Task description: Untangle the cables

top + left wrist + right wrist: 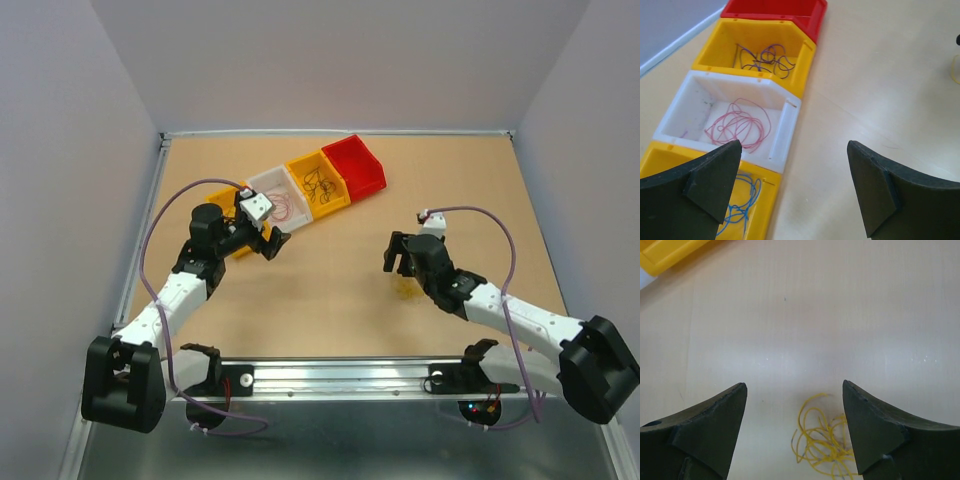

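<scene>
The cables lie sorted by colour. A small clump of yellow wire (826, 441) (407, 290) rests loose on the table, just below and between the fingers of my right gripper (794, 385) (398, 260), which is open and holds nothing. Dark purple wires (765, 57) lie in a yellow bin (795, 55), a pink wire (740, 125) in the white bin (782, 130), and a blue wire (742, 200) in the nearest yellow bin (762, 190). My left gripper (794, 150) (266, 238) hangs open and empty beside these bins, over bare table.
The bins stand in a diagonal row at the back left, ending in a red bin (355, 165) (775, 12). A raised metal rim (160, 190) borders the tabletop. A yellow bin corner (665, 252) shows at the top left of the right wrist view.
</scene>
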`<state>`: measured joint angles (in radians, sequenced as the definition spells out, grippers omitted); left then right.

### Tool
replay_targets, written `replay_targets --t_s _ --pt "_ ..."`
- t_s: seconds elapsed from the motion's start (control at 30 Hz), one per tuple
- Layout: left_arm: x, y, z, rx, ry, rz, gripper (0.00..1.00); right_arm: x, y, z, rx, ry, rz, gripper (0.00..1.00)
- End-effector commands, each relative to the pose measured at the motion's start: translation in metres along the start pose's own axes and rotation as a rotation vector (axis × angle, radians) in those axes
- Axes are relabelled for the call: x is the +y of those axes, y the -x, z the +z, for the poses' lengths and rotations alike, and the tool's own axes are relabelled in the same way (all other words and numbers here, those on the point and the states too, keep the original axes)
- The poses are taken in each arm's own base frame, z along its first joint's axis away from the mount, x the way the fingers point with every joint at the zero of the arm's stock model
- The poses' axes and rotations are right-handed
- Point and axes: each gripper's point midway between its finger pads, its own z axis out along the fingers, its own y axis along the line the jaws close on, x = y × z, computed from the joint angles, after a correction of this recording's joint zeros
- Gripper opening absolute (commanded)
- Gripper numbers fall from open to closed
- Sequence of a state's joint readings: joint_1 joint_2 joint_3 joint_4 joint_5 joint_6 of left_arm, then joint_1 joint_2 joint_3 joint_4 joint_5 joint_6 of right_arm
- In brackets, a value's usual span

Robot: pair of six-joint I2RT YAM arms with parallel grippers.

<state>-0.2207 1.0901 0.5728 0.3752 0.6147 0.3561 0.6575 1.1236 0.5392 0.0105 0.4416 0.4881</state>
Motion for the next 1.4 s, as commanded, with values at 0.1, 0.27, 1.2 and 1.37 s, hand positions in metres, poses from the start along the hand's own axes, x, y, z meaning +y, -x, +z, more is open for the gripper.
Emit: replay_targets --t_s 0.1,0.27,1.2,1.37 --pt "-0.015 0.023 0.000 -0.056 -0.110 0.020 0.99 -0.029 -0.010 -0.023 -0.062 -0.075 0.167 0.88" --pt "-0.014 0.020 0.002 -0.047 -0.113 0.013 0.99 -0.034 -0.027 -0.024 -0.019 -0.084 0.185 0.87" --pt "-0.106 0.047 0.079 -0.022 -0.324 0.132 0.99 0.031 0.036 -0.039 -0.238 0.261 0.177 0.88" --pt "-0.149 0.041 0.113 -0.004 -0.417 0.161 0.94 -0.006 0.053 -0.051 -0.348 0.121 0.295 0.89"
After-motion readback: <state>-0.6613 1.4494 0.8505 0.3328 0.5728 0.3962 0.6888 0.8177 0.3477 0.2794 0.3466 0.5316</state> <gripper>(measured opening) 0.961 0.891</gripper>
